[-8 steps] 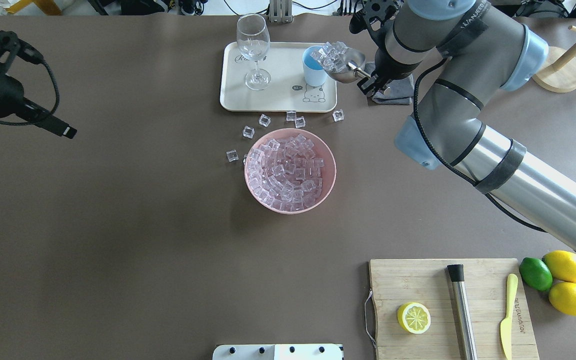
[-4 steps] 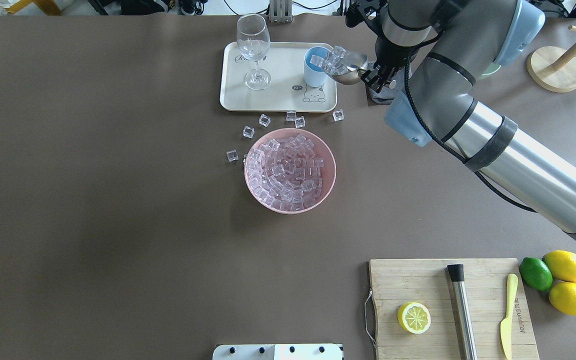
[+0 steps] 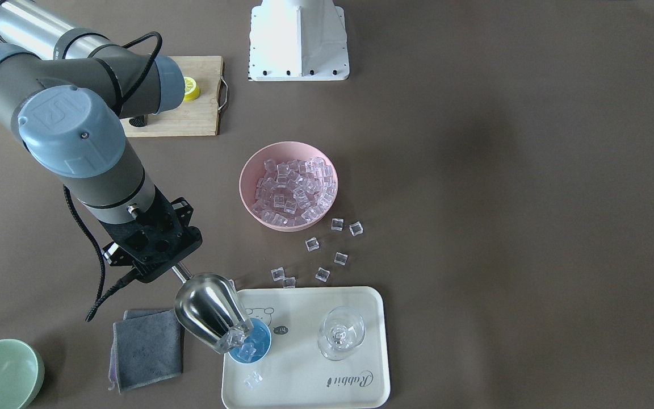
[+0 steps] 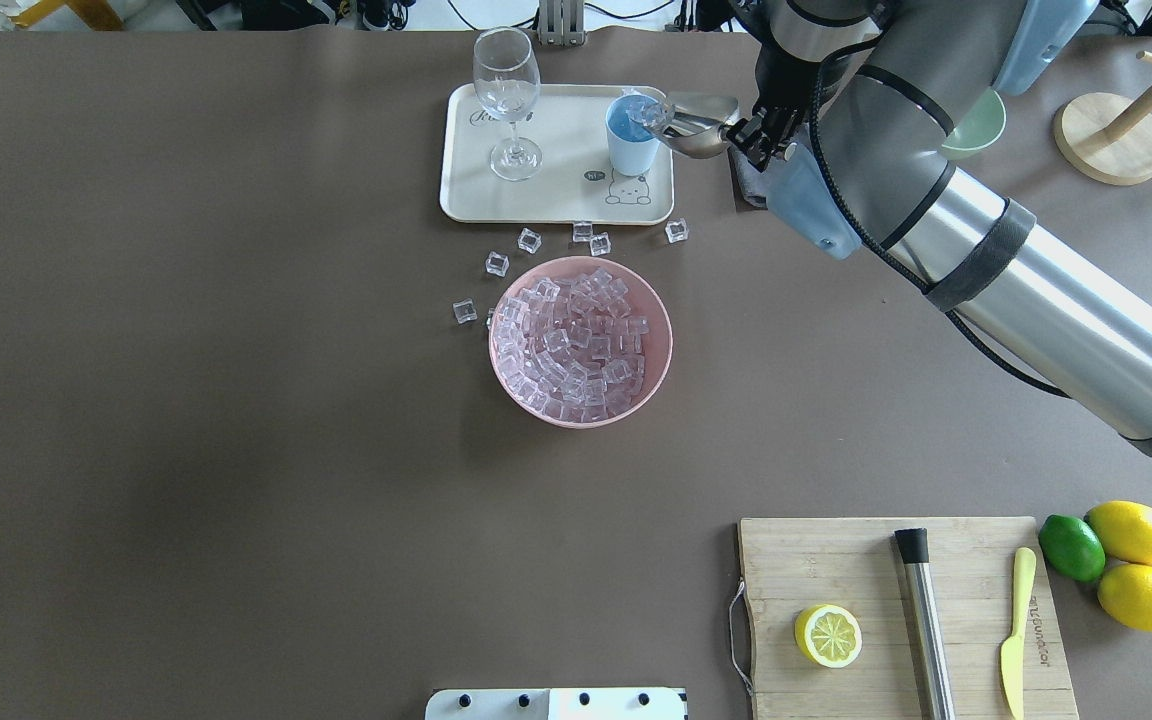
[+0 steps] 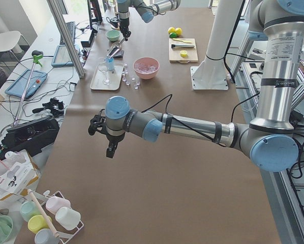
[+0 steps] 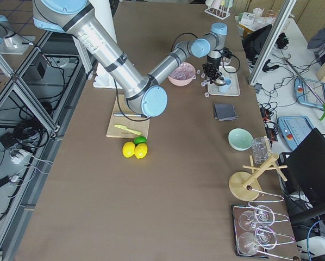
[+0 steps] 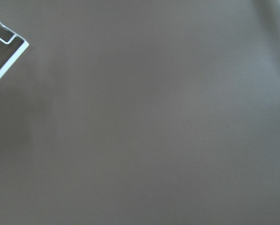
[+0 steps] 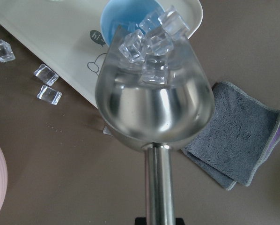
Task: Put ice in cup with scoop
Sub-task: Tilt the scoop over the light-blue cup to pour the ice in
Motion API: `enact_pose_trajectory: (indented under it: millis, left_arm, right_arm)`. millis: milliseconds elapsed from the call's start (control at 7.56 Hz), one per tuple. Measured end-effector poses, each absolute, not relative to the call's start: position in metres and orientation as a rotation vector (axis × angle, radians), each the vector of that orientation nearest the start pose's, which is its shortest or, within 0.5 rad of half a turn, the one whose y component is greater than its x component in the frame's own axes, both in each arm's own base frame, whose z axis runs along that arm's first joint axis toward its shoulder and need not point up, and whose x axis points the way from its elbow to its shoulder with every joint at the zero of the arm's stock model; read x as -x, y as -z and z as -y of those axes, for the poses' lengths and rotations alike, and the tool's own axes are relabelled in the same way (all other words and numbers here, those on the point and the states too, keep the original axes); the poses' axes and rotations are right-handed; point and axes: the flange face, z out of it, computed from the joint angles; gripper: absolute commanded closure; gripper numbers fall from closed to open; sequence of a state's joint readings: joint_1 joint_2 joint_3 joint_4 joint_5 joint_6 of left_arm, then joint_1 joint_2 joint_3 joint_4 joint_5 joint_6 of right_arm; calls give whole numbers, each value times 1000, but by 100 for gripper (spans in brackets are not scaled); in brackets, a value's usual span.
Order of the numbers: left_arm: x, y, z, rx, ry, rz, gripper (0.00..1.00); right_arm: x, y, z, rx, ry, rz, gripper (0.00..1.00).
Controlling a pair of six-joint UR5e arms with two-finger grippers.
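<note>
The right gripper (image 3: 175, 269) is clamped on the thin handle of the scoop (image 3: 209, 311), holding it tipped mouth-down over the cup (image 4: 629, 148). The wrist view shows a handful of ice (image 8: 151, 36) bunched at the scoop's open lip, directly above the cup's blue interior. The rest of the steel bowl behind the cubes is bare.

The cup stands on a cream tray (image 4: 556, 205) at the middle of the table's far edge from the robot, at the tray's end on the robot's right. A stemmed glass (image 4: 507, 100) stands upright at the tray's other end, and a single cube lies on the tray just beyond the cup. A folded grey cloth (image 3: 146, 347) lies on the table beside the tray, under the gripper.

More cubes are strewn on the tabletop between the tray and a pink bowl (image 4: 662, 345) at the table's centre, which is heaped with ice. A cutting board (image 4: 866, 570) with a halved lemon sits near the corner by the robot's right side.

The left gripper (image 5: 110, 151) hangs over bare tabletop towards the table's left end, well apart from everything else. Its jaw opening cannot be told from the only view that shows it.
</note>
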State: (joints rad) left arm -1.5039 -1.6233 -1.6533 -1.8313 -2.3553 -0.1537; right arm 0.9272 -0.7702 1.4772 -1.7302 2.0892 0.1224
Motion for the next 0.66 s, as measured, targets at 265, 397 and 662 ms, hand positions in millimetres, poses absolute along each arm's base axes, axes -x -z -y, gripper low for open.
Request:
enact_pose_trajectory:
  millis: [265, 397, 662]
  left_arm:
    - [64, -591, 526, -267, -54, -736, 1]
    - [83, -595, 520, -257, -20, -723, 1]
    - [95, -605, 506, -239, 4, -714, 1]
  right_arm:
    - [373, -222, 638, -312, 639, 680, 100]
    - [373, -222, 638, -311, 639, 679, 100]
    - [367, -219, 632, -304, 636, 679, 100]
